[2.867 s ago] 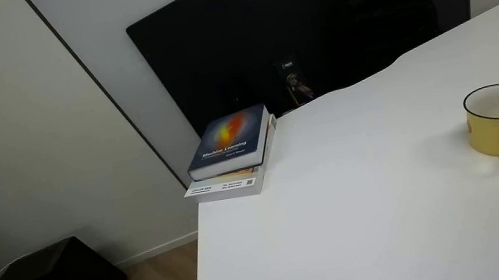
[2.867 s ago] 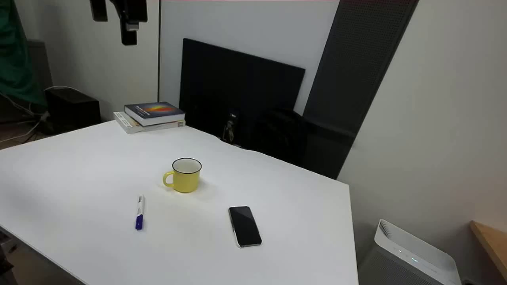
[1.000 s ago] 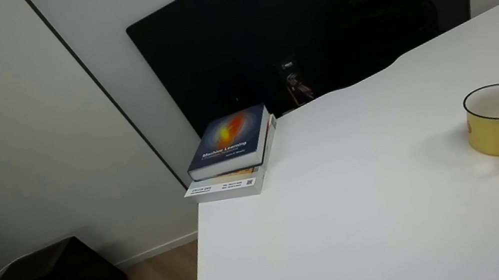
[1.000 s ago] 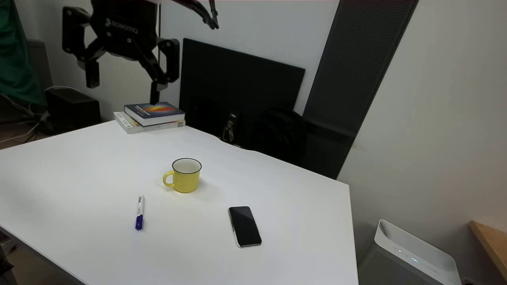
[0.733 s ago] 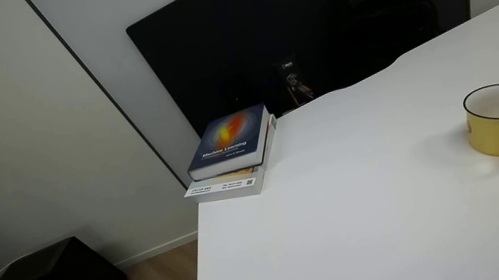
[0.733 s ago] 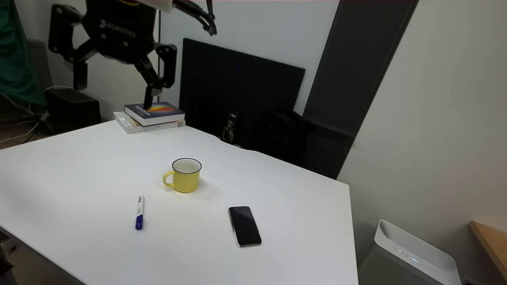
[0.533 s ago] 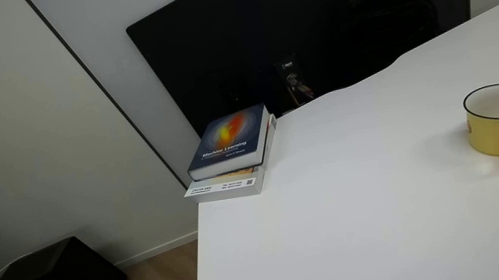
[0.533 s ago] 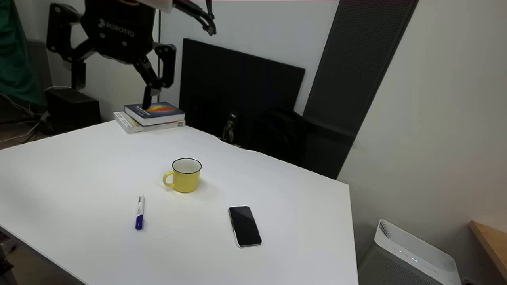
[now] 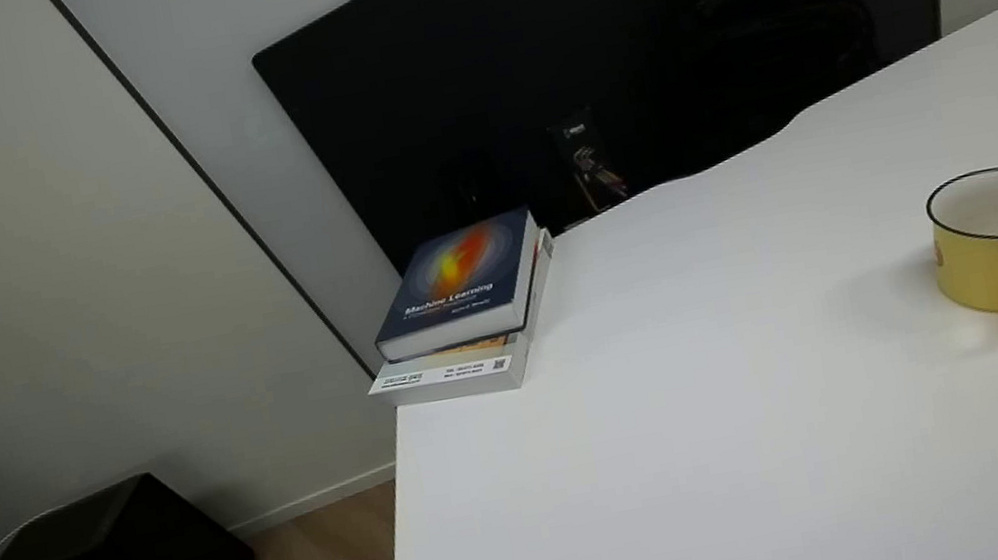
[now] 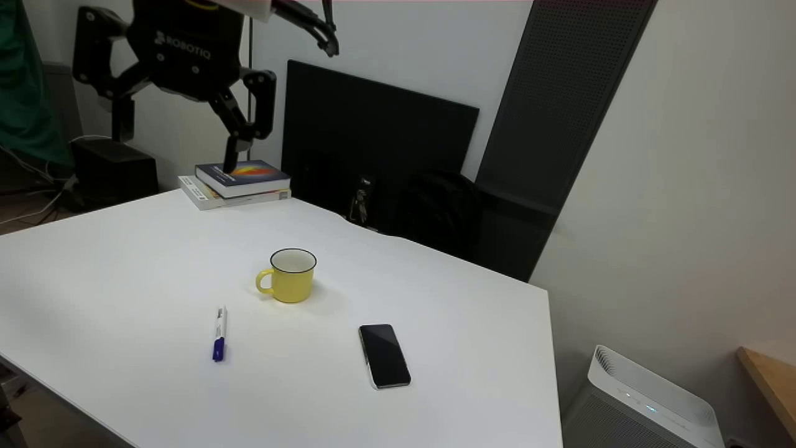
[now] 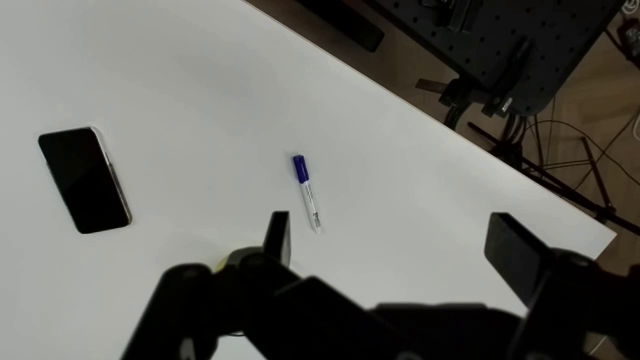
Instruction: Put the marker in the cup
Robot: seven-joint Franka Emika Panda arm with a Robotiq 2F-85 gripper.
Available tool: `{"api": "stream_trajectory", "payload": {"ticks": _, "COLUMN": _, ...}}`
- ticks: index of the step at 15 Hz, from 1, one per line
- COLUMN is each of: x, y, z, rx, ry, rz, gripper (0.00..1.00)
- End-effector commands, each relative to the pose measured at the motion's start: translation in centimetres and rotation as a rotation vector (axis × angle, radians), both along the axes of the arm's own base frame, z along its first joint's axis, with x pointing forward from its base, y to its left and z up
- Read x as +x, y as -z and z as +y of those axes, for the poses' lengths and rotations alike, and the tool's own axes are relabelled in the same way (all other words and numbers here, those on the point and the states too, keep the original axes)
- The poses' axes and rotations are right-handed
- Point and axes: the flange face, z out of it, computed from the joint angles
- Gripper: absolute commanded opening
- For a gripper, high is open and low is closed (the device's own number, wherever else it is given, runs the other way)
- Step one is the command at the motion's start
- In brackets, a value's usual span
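Blue-capped and untouched, the marker (image 10: 219, 334) lies flat on a white table (image 10: 143, 267), near and to the left of the yellow cup (image 10: 292, 283) in an exterior view, as the gripper (image 10: 176, 154) hangs overhead, fingers (image 10: 231, 155) spread wide and nothing between them. A phone (image 10: 385, 356) rests to the right; two books (image 10: 242, 180) are stacked at the far edge. Marker and cup are apart, and the cup stands upright in both exterior views.

The step in hand looks to be the approach, with the pick-up not yet begun and the drop-off a later matter. The next move calls for lowering the gripper and shifting it sideways: the wrist view places the marker closer to one finger than the other, and lying slightly askew to them, so a small turn would help them meet squarely across its body. How high the gripper hangs is hard to judge from these angles. Once gripped, the marker would need raising above the cup, and probably tipping toward upright, before being let go inside.
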Motion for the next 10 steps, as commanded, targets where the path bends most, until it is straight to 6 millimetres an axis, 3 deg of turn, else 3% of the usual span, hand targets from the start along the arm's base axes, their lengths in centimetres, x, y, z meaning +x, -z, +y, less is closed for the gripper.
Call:
{"api": "stream_trajectory", "payload": {"ticks": 1, "x": 0.7, "y": 1.9, "z": -0.1, "rx": -0.049, "ry": -0.026, "rz": 0.019, "gripper": 1.00}}
{"api": "stream_trajectory", "payload": {"ticks": 10, "x": 4.9, "y": 9.9, "z": -0.6, "rx": -0.118, "ry": -0.227, "rz": 0.026, "gripper": 1.00}}
